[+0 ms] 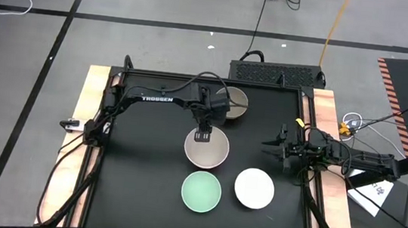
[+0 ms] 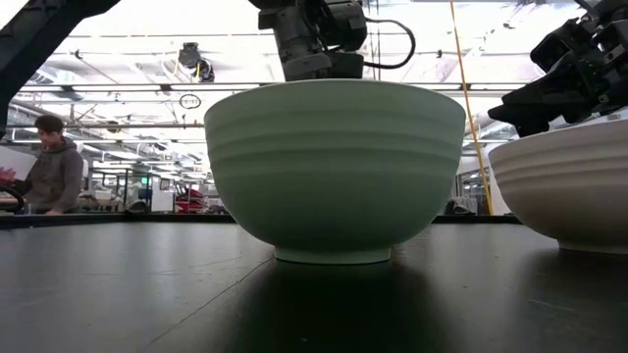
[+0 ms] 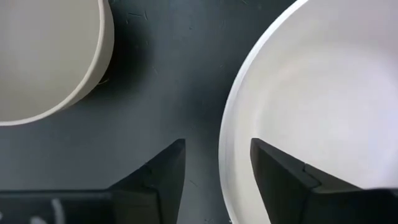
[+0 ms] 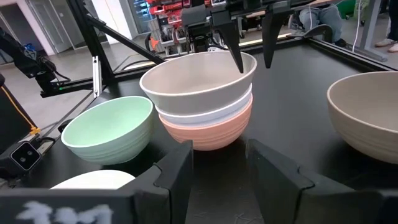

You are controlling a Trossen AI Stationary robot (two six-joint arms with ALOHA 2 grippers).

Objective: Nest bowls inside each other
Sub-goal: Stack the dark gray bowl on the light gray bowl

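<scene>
A stack [image 4: 202, 102] of three bowls, beige over white over salmon, stands mid-tabletop; the left claw [image 1: 203, 135] hangs released astride its rim; the green bowl [image 1: 201, 191], white bowl [image 1: 254, 187] and far bowl [image 1: 237, 104] remain loose; the right claw [image 1: 271, 145] waits released.

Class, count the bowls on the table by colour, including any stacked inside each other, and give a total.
White bowls: 2, one standing alone, one in the middle of the stack
Salmon-orange bowl: 1, bottom of the stack
Beige-grey bowl: 1, top of the stack
Mint green bowl: 1
Dark grey-brown bowl: 1
Total: 6
</scene>
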